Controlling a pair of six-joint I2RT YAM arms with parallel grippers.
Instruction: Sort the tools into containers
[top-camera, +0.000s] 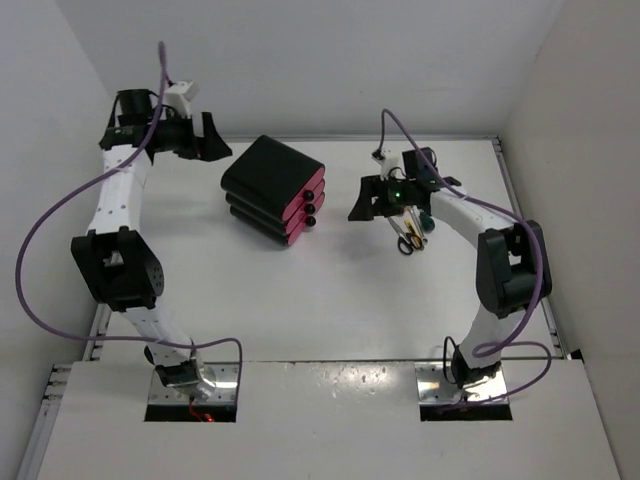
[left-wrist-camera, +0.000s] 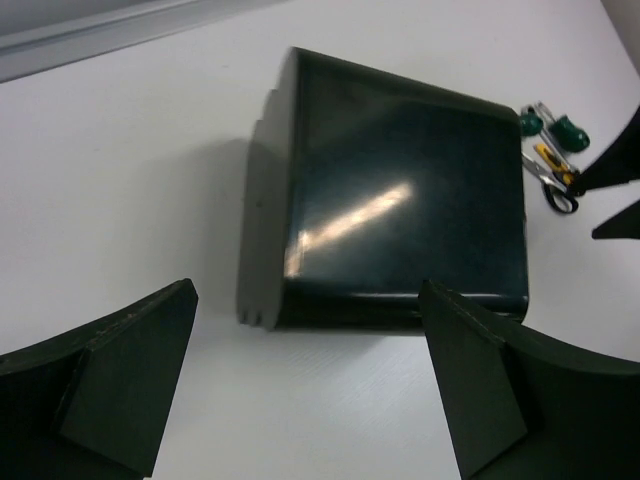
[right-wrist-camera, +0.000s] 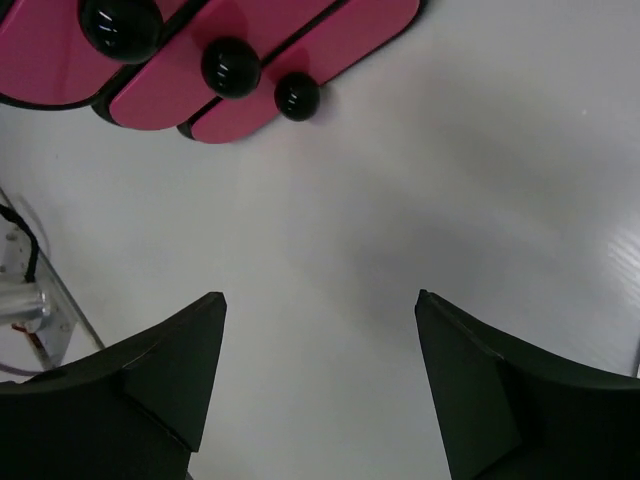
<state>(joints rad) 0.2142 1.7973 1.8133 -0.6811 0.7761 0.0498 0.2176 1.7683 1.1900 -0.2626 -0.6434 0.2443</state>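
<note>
The left gripper (top-camera: 216, 141) and right gripper (right-wrist-camera: 320, 300) are gaping empty, the black cabinet (top-camera: 265, 180) sitting between them, its pink drawers (right-wrist-camera: 300, 40) facing the right one unobstructed. The tools (top-camera: 410, 233) are lying just behind that gripper.

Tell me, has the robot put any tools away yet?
Not yet. Done: nothing; all three pink drawers look shut. In hand: nothing; the left gripper and right gripper both hang empty, jaws apart. Left: everything. The tools, scissors and green screwdriver among them, lie in a pile on the table, waiting to be sorted.
</note>
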